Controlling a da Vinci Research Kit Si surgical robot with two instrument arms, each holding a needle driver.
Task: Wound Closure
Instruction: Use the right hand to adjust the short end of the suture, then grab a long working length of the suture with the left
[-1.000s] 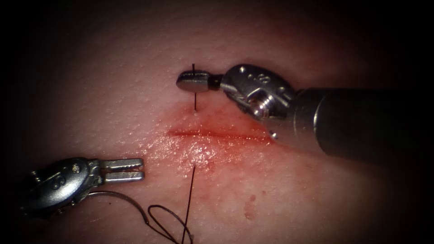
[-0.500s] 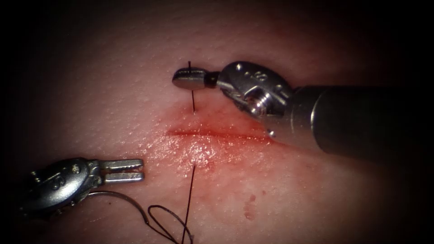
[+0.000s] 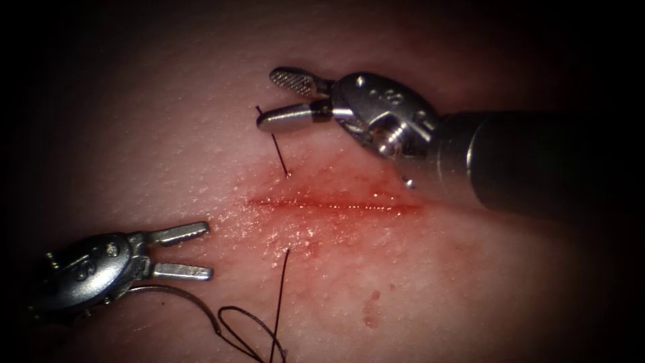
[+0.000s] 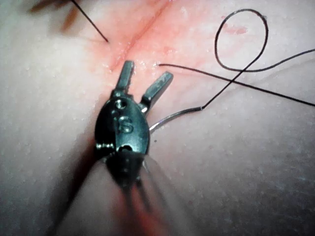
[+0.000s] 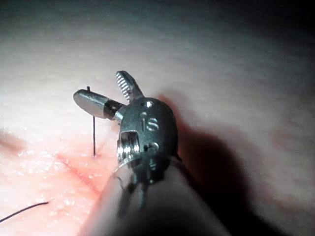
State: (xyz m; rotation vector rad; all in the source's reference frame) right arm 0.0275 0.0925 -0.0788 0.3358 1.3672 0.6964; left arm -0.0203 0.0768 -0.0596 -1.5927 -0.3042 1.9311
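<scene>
The pale pink slab of pork-belly tissue is crossed by a short red cut, wet with red fluid. The thin black thread is seen entering the tissue just below the cut and leaving it just above as a short straight tail. The curved steel needle lies flat on the tissue towards its lower left edge, beneath the left arm's silver needle driver, in no jaws and not in the tissue; the thread is swaged to its end and loops nearby. The left tool's jaws are held apart and hold nothing. The right arm's silver needle driver is seen above the cut with its jaws apart; the tail stands against the lower jaw but is not clamped.

The thread is judged light, limp and slippery when wet, so a firm clamp near the tail's free end would be wanted. The needle is judged stiff and smooth, best gripped on its body, away from tip and swage. The tissue is judged soft and easily torn by a hard pull
</scene>
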